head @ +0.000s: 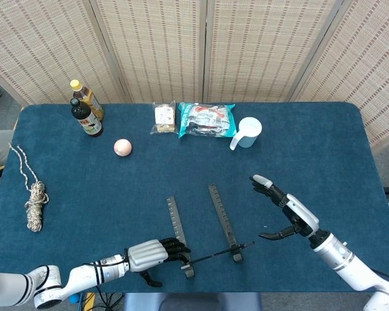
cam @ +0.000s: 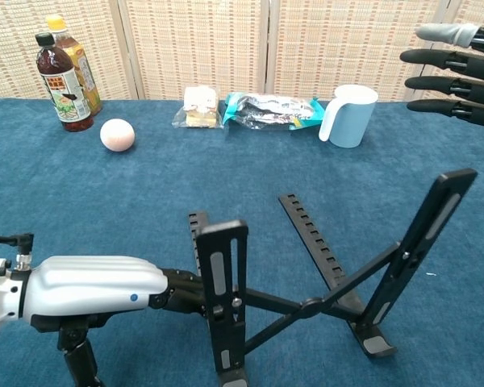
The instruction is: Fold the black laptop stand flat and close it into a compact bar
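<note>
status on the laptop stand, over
Left hand fingers at laptop stand left upright. Right hand open, clear. Stand unfolded. Nothing in the way.

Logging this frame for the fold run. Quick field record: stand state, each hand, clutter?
stand: still unfolded, both uprights raised, crossbars spread in an X
left hand: fingers reach the near-left upright; grip cannot be confirmed
right hand: open, fingers spread, clear of the stand
table: blue cloth
clutter: two bottles, ball, snack packs, cup at back; rope at far left
</note>
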Robot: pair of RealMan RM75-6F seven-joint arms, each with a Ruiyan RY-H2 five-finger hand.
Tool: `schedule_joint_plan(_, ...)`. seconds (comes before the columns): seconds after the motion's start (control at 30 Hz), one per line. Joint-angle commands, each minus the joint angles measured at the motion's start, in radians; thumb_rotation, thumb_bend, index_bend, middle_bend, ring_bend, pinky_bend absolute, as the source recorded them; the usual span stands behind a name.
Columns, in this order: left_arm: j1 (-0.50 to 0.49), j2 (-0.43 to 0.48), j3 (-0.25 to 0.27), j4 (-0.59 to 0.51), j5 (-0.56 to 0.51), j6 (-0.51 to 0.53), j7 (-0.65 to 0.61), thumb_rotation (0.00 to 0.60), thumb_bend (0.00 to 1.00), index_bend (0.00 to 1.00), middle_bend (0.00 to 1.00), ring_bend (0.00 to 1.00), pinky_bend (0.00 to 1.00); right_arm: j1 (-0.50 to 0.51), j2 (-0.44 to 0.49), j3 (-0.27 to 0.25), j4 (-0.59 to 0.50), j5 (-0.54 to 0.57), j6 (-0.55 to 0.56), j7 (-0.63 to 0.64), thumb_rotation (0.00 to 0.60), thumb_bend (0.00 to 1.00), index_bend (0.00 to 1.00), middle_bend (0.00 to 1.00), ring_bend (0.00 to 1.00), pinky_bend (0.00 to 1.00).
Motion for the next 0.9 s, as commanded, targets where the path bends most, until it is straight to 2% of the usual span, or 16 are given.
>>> schedule_joint_plan(0.03,-0.002,-0.002,0.003,0.0,-0.002,-0.003,0.0,0.6,0.17,0.18,0.05,0.01,0.02,-0.002,0.0,0.001,0.001,-0.001,0.001,0.001,0.6,0.0,0.0,0.04,0.0,0.06)
schedule_joint_plan(0.5,-0.015,-0.002,0.014,-0.009,-0.013,-0.009,0.001,0.6,0.17,0.18,0.05,0.01,0.02,-0.009,-0.004,0.008,0.016,-0.001,-0.004,-0.005,0.6,0.0,0.0,0.04,0.0,0.06)
schedule_joint_plan(0.7,0.008,0.018,-0.01,0.007,-0.055,0.027,0.018,0.6,0.17,0.18,0.05,0.01,0.02,-0.009,0.02,0.015,0.02,-0.015,-0.01,-0.134,0.6,0.0,0.0,0.04,0.0,0.06)
schedule_joint_plan(0.9,0.058,0.075,-0.05,0.008,-0.122,0.098,0.062,0.6,0.17,0.18,0.05,0.01,0.02,0.028,0.113,-0.009,-0.032,-0.054,-0.085,-0.252,0.6,0.0,0.0,0.04,0.0,0.06)
